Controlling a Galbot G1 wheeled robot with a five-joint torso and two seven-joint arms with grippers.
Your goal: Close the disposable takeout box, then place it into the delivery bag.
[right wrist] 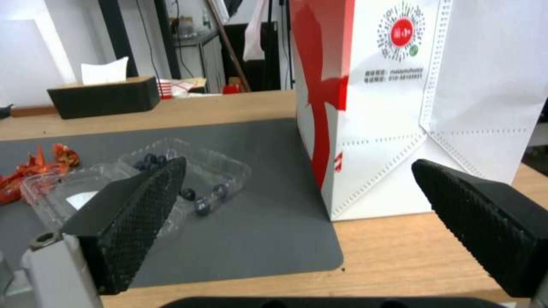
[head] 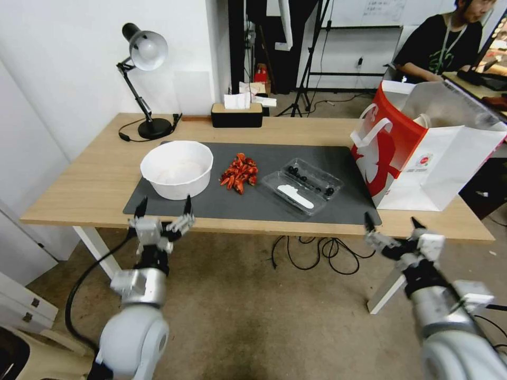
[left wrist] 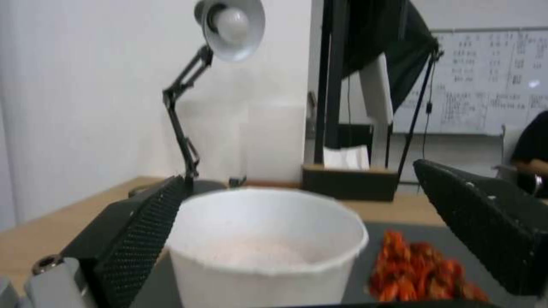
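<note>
takeout box [head: 302, 186] lies open on the dark mat [head: 338, 206], lid flat, dark bits and white piece inside. delivery bag [head: 422, 153] stands upright just right of it at the mat's edge. white bowl [head: 177, 169] on mat's left. left gripper [head: 163, 208] and right gripper [head: 393, 224] both spread wide, empty, at the near table edge.

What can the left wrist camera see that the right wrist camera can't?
The left wrist view alone shows the desk lamp and the white bowl, framed by the open left end effector. The right wrist view alone shows the delivery bag and the open takeout box, past the open right end effector. Both show the tissue box and red food pile.
</note>
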